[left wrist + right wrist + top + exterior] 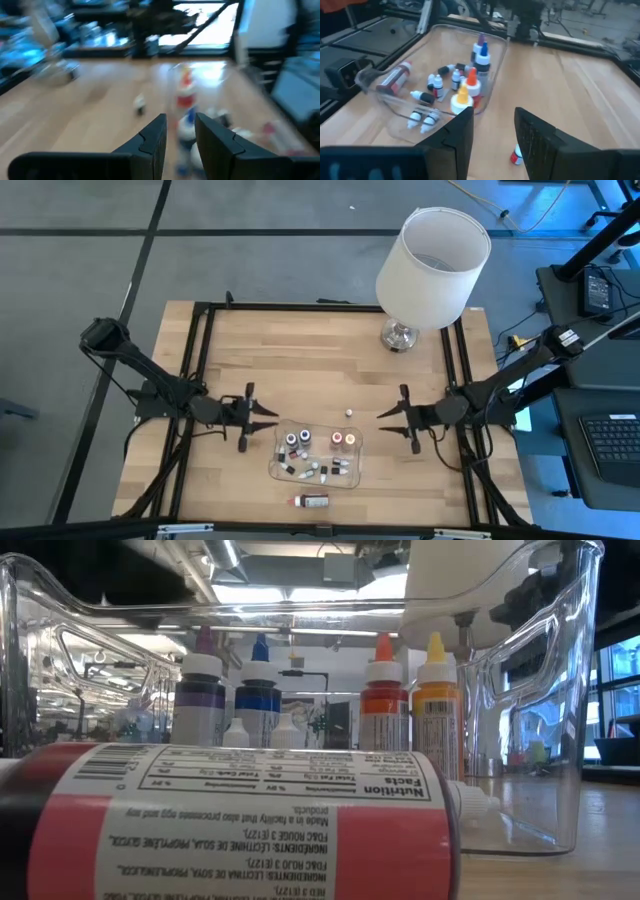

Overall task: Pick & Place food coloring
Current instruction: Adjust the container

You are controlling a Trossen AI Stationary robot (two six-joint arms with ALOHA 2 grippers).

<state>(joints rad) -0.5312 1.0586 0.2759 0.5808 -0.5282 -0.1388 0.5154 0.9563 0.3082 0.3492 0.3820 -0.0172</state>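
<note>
A pale wooden table [300, 350] with a black frame stands on a grey floor [80, 240] crossed by dark lines. A white-shaded lamp [432, 250] sits at its far edge (chrome base). A keyboard [612, 442] lies on a dark desk alongside.

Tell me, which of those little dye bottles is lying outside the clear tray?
The red-labelled food coloring bottle, on its side on the wooden table in front of the clear tray. The other bottles all sit inside the tray, except a small one standing on the table behind it.
</note>
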